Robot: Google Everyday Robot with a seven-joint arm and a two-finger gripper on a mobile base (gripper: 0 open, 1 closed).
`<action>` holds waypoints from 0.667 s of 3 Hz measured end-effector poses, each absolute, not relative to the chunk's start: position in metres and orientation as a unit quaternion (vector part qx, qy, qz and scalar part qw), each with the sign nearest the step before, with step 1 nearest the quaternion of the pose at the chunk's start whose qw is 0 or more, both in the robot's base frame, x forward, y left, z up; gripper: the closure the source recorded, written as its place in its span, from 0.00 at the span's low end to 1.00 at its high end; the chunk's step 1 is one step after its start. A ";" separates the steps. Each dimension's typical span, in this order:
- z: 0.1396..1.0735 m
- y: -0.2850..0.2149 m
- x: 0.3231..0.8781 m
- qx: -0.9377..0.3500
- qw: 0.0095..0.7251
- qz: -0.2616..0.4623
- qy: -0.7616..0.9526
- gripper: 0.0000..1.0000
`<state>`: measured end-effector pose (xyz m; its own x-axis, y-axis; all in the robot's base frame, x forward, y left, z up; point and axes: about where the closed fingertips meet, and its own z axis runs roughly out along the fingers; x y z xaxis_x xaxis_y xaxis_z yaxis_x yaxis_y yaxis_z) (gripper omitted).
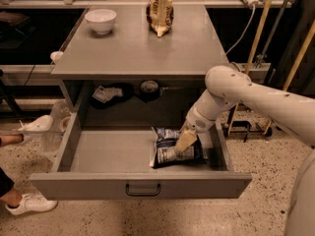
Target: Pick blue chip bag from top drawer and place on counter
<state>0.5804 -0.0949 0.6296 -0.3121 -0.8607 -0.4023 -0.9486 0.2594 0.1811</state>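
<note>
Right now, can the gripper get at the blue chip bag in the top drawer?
Likely yes. The top drawer stands open, nothing covers the blue chip bag, and the gripper is down inside the drawer, on the bag's right part.

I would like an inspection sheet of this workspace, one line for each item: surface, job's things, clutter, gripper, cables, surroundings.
Surface: counter, flat and grey, carries two items near its far edge.
Job's things: blue chip bag lies in the open top drawer, right of centre; not yet on the counter.
Clutter: white bowl and brown bag on the counter; dark items behind the drawer.
Gripper: gripper down inside the drawer, over the bag.
Cables: white cable hangs right of the counter.
Surroundings: white shoes on the speckled floor, left.
</note>
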 end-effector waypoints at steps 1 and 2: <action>0.633 -0.095 0.581 -0.577 0.115 0.196 0.785 0.88; 0.673 -0.098 0.589 -0.576 0.144 0.166 0.787 1.00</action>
